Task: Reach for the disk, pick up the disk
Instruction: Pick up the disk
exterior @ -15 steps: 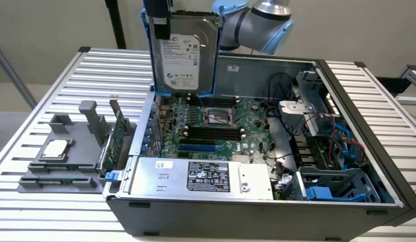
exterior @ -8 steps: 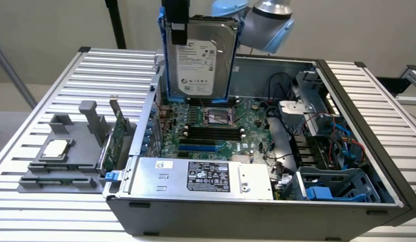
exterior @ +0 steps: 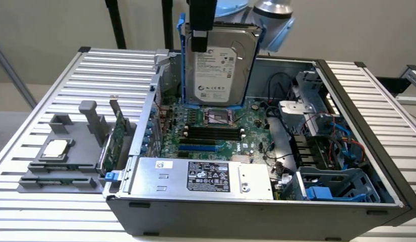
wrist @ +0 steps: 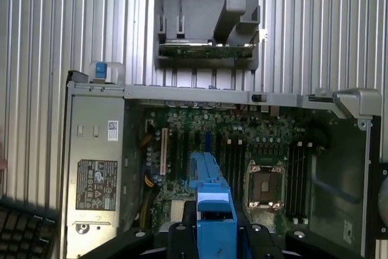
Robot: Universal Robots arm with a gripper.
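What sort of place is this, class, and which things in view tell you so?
Probably a computer repair or robot test bench: an opened computer case on a slatted metal table, and a robot hand holding a disk above it.

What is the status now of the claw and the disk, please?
Claw shut on the disk. Disk upright, lifted above the open computer case, over the motherboard. Nothing in the way around it.

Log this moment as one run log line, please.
phase: disk lifted | gripper: shut on disk | disk: upright, above open computer case | CPU chip: on grey holder beside case
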